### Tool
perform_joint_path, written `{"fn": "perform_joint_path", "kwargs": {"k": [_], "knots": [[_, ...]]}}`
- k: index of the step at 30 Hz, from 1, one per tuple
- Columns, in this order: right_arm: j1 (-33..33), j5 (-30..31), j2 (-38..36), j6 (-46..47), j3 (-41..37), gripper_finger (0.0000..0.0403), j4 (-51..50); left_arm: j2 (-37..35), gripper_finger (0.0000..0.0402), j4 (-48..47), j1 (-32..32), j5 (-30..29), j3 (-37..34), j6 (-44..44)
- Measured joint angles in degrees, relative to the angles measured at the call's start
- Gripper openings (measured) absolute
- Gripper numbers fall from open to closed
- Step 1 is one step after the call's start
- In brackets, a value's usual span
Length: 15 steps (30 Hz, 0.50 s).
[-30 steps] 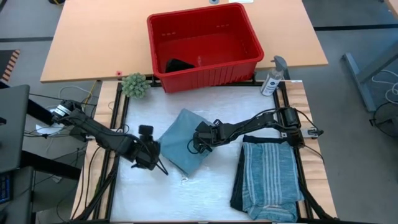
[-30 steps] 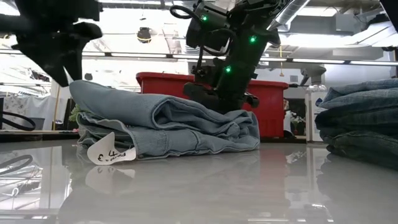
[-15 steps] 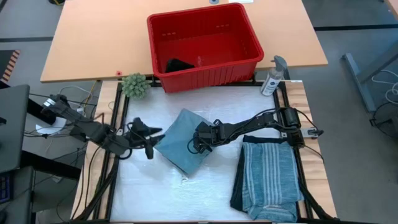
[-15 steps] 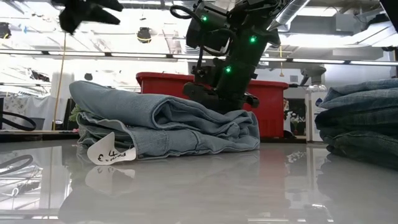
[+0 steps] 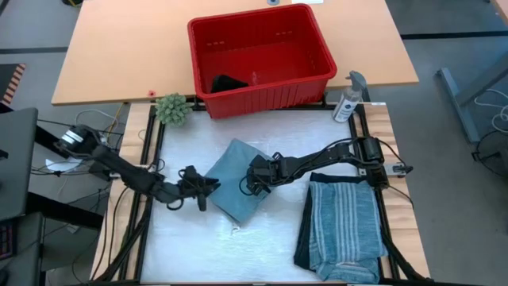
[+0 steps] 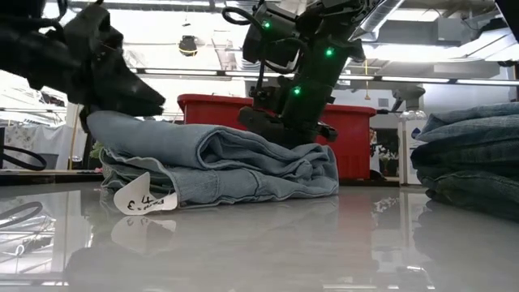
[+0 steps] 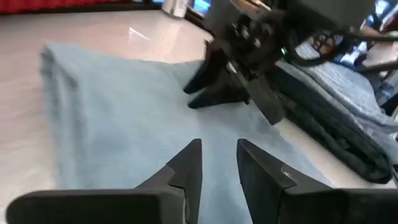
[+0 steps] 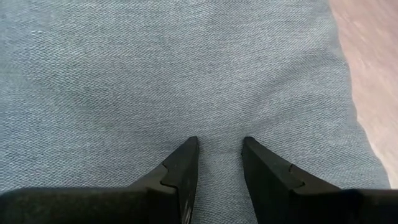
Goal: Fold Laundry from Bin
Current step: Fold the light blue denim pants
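The laundry on the table is a folded light blue denim piece [image 5: 234, 187] with a white tag [image 6: 144, 197] at its near edge. My right gripper [image 5: 252, 181] stands on the piece's right part, fingers apart. My left gripper [image 5: 205, 187] is at its left edge, pointing almost level over the cloth [image 7: 124, 118], open with a narrow gap [image 7: 219, 158] and nothing between the fingers. The red bin [image 5: 317, 48] stands beyond the table's far edge with a small black item [image 5: 226, 82] inside. My right gripper presses both fingertips [image 8: 186, 152] down on the top layer of the folded denim [image 8: 217, 124], near its right side, slanting down from the table's right. The fingers stand apart with flat cloth between them. The piece lies on the table and dips under them [image 6: 276, 134]. My left gripper: I cannot tell whether its fingers touch the denim's top left edge [image 6: 97, 120].
A stack of folded garments [image 5: 343, 226], striped blue-grey on top, lies at the table's right. A small green plant [image 5: 172, 107] and a spray bottle [image 5: 347, 99] stand at the far corners. Bare white table shows near the front edge [image 5: 238, 254].
My left gripper rose from the denim's near left corner, swung toward the far left, then came back down to the piece's left edge. It has tipped from pointing down to pointing almost level toward the right. The denim and my right gripper have kept still.
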Motion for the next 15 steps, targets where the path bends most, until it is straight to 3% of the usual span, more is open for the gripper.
{"fn": "perform_joint_path", "kwargs": {"k": [3, 9, 15], "knots": [[-0.27, -0.13, -0.02, 0.41, 0.0, 0.015, 0.32, 6.48, 0.0076, 0.99, 0.0, 0.17, 2.22, -0.39], [-0.66, -0.24, -0.98, 0.27, 0.01, 0.015, 0.67, 18.83, 0.0054, 1.28, 0.05, -0.22, 2.49, -11.31], [-0.64, 1.44, -5.18, -0.88, -0.39, 0.015, 0.87, 28.25, 0.0036, 13.01, 0.11, 1.71, 2.53, -12.63]]}}
